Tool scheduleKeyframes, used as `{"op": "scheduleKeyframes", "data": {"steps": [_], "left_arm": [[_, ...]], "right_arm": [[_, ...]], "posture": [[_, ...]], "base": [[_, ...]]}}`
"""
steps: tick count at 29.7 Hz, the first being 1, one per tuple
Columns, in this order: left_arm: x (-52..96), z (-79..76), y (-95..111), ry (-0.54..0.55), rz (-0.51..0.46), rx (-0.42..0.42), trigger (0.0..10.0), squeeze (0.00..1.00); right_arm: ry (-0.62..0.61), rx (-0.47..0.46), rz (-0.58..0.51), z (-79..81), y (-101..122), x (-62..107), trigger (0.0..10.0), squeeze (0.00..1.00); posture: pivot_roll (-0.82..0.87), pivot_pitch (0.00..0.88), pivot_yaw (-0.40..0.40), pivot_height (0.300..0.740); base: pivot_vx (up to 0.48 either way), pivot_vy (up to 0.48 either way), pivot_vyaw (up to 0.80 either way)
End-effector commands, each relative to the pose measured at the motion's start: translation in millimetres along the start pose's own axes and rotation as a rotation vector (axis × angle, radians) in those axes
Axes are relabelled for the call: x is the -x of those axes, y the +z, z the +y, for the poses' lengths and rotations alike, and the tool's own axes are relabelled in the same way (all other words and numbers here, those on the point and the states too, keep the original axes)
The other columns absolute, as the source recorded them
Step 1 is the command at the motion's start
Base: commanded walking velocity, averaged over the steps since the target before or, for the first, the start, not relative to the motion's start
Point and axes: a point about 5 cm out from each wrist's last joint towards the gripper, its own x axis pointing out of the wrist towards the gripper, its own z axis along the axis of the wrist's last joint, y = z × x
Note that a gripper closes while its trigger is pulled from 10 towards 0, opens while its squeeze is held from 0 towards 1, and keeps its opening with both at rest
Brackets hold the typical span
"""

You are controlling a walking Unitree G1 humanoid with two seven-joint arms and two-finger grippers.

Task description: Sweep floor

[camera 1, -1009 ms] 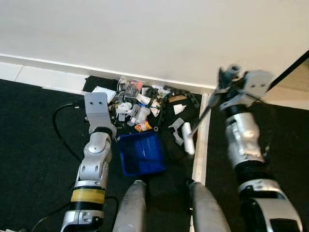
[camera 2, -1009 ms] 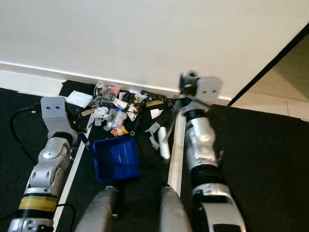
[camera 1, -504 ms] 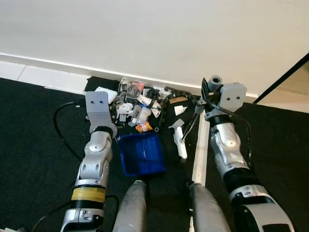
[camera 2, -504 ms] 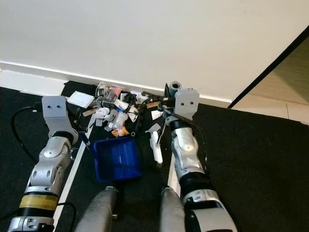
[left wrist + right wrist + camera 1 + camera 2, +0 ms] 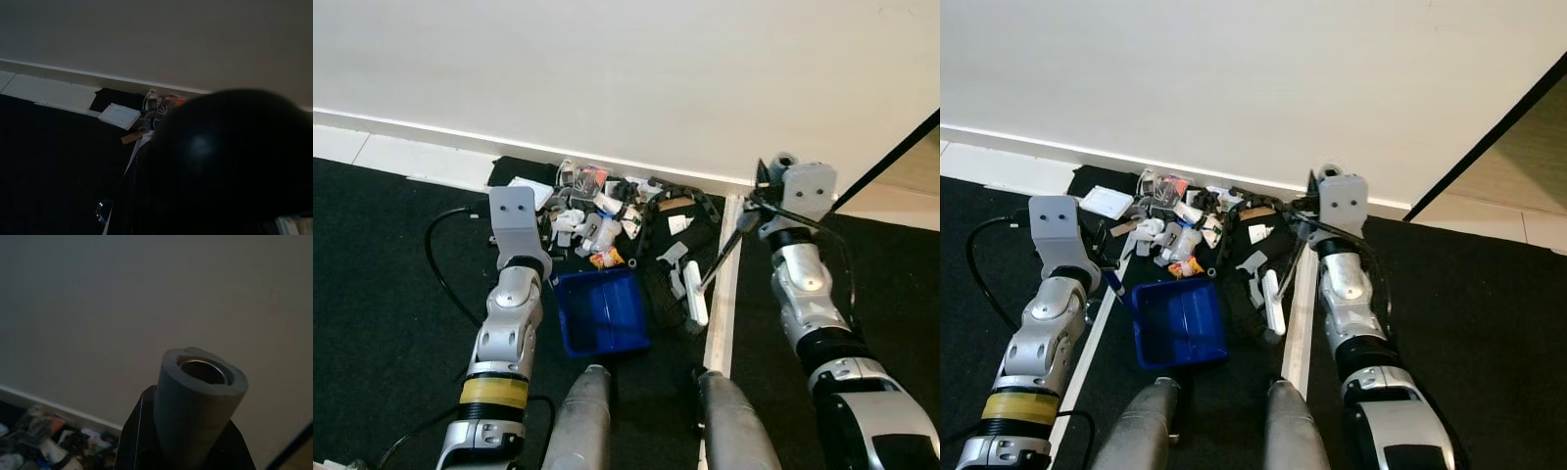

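My right gripper (image 5: pixel 767 202) is shut on the grey top end of a broom handle (image 5: pixel 198 401), by the white wall. The thin dark handle slants down to a white brush head (image 5: pixel 693 294), which rests on the black floor right of the blue dustpan (image 5: pixel 602 311). The dustpan lies open toward a pile of scraps (image 5: pixel 602 211): paper, wrappers and plastic bits against the skirting. Its blue handle (image 5: pixel 1111 281) runs under my left arm (image 5: pixel 514 294), where my left gripper holds it. A dark round shape (image 5: pixel 225 161) blocks much of the left wrist view.
A black chain-like strip (image 5: pixel 680 199) curls at the pile's right edge. A white floor strip (image 5: pixel 720 299) runs toward me beside the brush. A black cable (image 5: pixel 435 269) loops in the air by my left arm. My two legs (image 5: pixel 579 421) stand just behind the dustpan.
My right arm swung left and has come back to the right, and the brush head moved a little right with it. The dustpan and left arm stayed put.
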Motion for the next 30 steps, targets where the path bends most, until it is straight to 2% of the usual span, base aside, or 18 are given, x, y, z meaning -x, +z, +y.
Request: {"op": "scheduleKeyframes", "data": {"steps": [1,4,5,8,10,11,14,15,18,22,23,24,26,27,29,30], "left_arm": [[1.5,-6.3,-9,-0.018,0.026,0.014,10.0,0.00],[0.7,-5.7,-9,-0.014,0.024,0.014,10.0,0.00],[0.1,-4.7,-8,-0.007,0.021,0.015,10.0,0.00],[-0.1,-4.4,-8,-0.005,0.019,0.016,10.0,0.00],[-0.4,-3.7,-9,-0.002,0.020,0.016,10.0,0.00],[-0.4,-3.7,-9,-0.002,0.020,0.016,10.0,0.00],[-0.2,-4.0,-11,-0.001,0.024,0.015,10.0,0.00],[-0.2,-4.0,-11,-0.001,0.024,0.015,10.0,0.00],[0.3,-6.0,-14,-0.002,0.027,0.018,10.0,0.00],[0.3,-7.3,-15,-0.003,0.029,0.020,10.0,0.00],[0.1,-8.6,-15,-0.004,0.030,0.022,10.0,0.00],[0.1,-8.6,-15,-0.004,0.030,0.022,10.0,0.00],[-0.4,-10.6,-16,-0.007,0.029,0.024,10.0,0.00],[-0.4,-10.6,-16,-0.007,0.029,0.024,10.0,0.00],[-0.4,-10.8,-16,-0.005,0.028,0.025,10.0,0.00],[-0.4,-10.8,-16,-0.005,0.028,0.025,10.0,0.00]], "right_arm": [[0.000,0.087,0.087,-16.8,-18,8.5,10.0,0.00],[0.012,0.076,0.095,-24.2,-18,8.4,10.0,0.00],[0.098,0.112,0.066,-17.7,-16,8.8,10.0,0.00],[0.137,0.135,0.051,-13.5,-14,9.1,10.0,0.00],[0.262,0.223,-0.011,2.1,-8,9.9,10.0,0.00],[0.262,0.223,-0.011,2.1,-8,9.9,10.0,0.00],[0.376,0.231,-0.132,19.3,16,3.0,10.0,0.00],[0.376,0.231,-0.132,19.3,16,3.0,10.0,0.00],[0.406,0.285,-0.222,18.1,41,-6.2,10.0,0.00],[0.399,0.295,-0.222,15.2,44,-8.5,10.0,0.00],[0.392,0.278,-0.185,15.6,35,-6.4,10.0,0.00],[0.392,0.278,-0.185,15.6,35,-6.4,10.0,0.00],[0.375,0.205,-0.114,22.4,15,2.2,10.0,0.00],[0.375,0.205,-0.114,22.4,15,2.2,10.0,0.00],[0.347,0.039,-0.046,35.5,-3,12.9,10.0,0.00],[0.347,0.039,-0.046,35.5,-3,12.9,10.0,0.00]], "posture": [[0.03,0.228,0.000,0.740],[0.03,0.223,-0.004,0.740],[0.03,0.223,-0.004,0.740],[0.03,0.223,-0.004,0.740],[0.02,0.218,-0.006,0.740],[0.02,0.218,-0.006,0.740],[0.01,0.215,-0.008,0.740],[0.01,0.215,-0.008,0.740],[0.00,0.205,-0.017,0.740],[-0.01,0.195,-0.024,0.740],[-0.01,0.192,-0.027,0.740],[-0.01,0.192,-0.027,0.740],[0.00,0.188,-0.030,0.740],[0.00,0.188,-0.030,0.740],[0.01,0.187,-0.028,0.740],[0.01,0.187,-0.028,0.740]], "base": [[0.000,0.000,0.00],[0.000,0.000,0.00],[0.000,0.000,0.00],[0.000,0.000,0.00],[0.000,0.000,0.00],[0.000,0.000,0.00],[0.000,0.000,0.00],[0.000,0.000,0.00],[0.000,0.000,0.00],[0.000,0.000,0.00],[0.000,0.000,0.00],[0.000,0.000,0.00],[0.000,0.000,0.00],[0.000,0.000,0.00],[0.000,0.000,0.00],[0.000,0.000,0.00]]}}
